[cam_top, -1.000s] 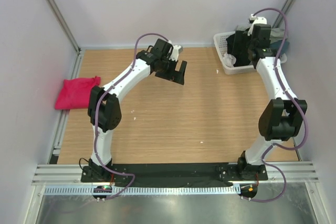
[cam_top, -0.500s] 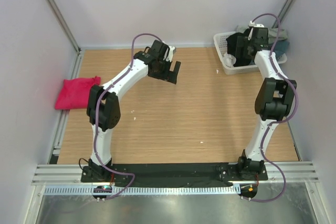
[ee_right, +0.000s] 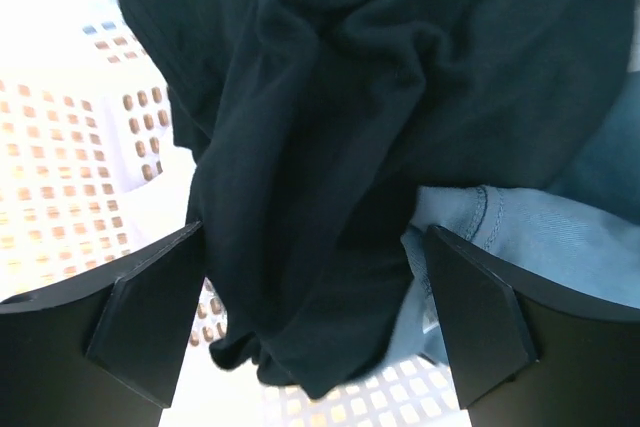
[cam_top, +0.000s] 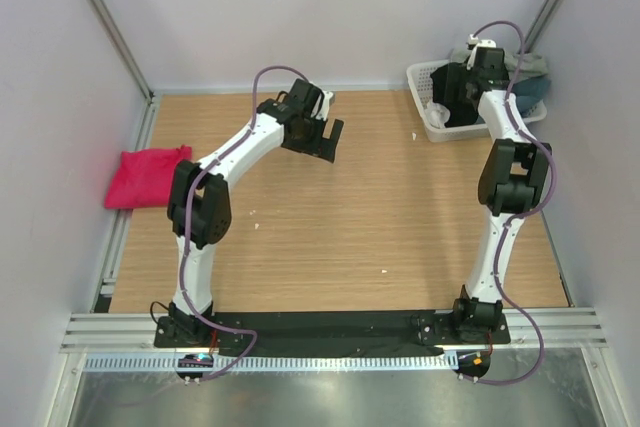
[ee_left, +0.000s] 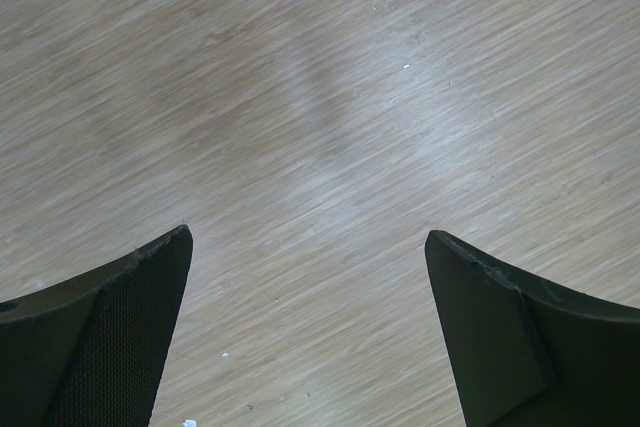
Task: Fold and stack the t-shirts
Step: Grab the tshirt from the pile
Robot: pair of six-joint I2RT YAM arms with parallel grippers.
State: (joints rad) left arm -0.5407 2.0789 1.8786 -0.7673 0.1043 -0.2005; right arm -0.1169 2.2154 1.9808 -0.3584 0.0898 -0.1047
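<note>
My right gripper (ee_right: 312, 232), fingers apart, hung over the black t-shirt (ee_right: 350, 97) in the white basket (ee_right: 60, 177); my left gripper (ee_left: 308, 237), likewise spread, faced the table (ee_left: 350, 97).

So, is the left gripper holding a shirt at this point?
No, the left gripper is open above the bare wooden table, with no cloth in it.

Left fingers (ee_left: 100, 337) and right fingers (ee_right: 130, 327) spread wide.

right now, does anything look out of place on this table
The pink t-shirt lies across the table's left edge, partly off the wood. A few small white scraps dot the wood. Otherwise nothing stands out.
</note>
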